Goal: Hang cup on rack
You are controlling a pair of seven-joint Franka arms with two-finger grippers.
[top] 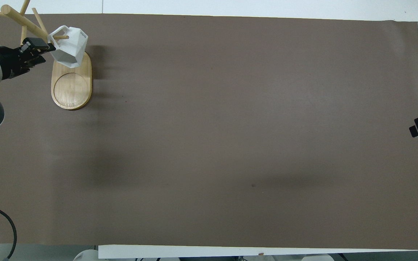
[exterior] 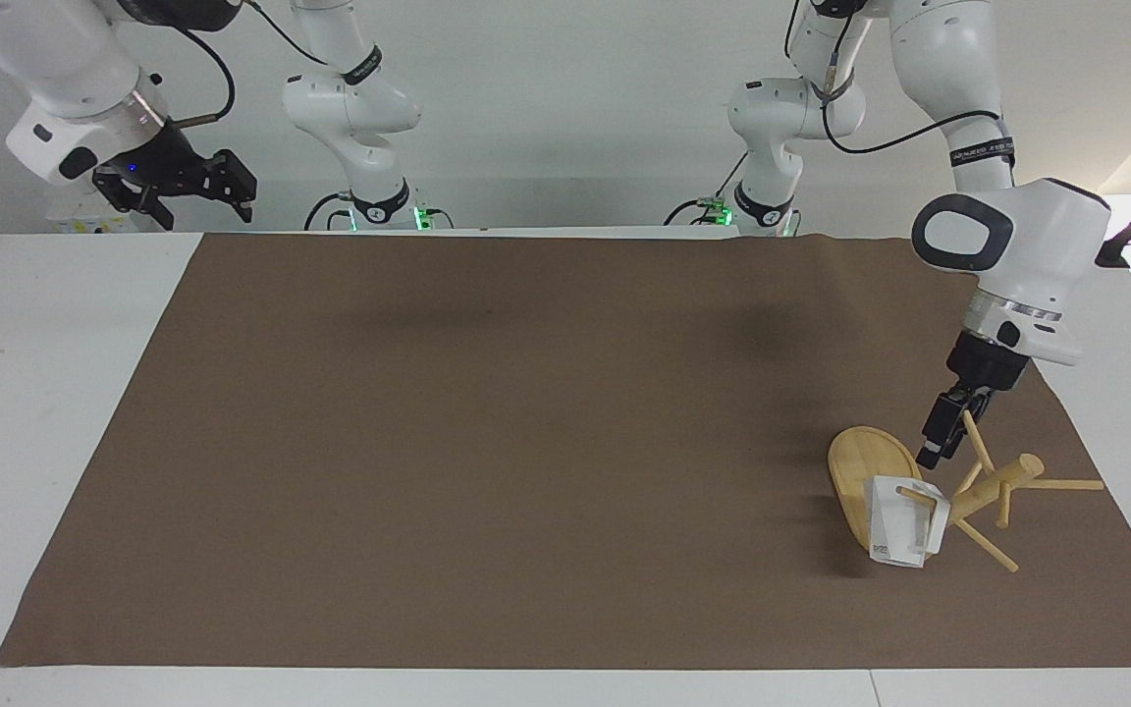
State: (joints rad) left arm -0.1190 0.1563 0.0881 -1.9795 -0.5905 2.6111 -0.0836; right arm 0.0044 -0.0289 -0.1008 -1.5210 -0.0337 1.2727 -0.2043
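Small white faceted cup (exterior: 902,530) hanging by its handle on a peg of the light bamboo mug rack (exterior: 958,496), near the worktop (exterior: 55,412) edge at my left arm's end, my left gripper (exterior: 931,454) over the rack, apart from the cup, fingers well open, my right gripper (exterior: 200,192) waiting raised, spread wide.

Plain white wall (exterior: 575,108), white table (exterior: 35,393) under brown mat (exterior: 526,442).

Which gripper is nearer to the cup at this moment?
Left. The left gripper is just beside the cup, which hangs on a peg of the rack. The right gripper waits raised at the right arm's end of the table.
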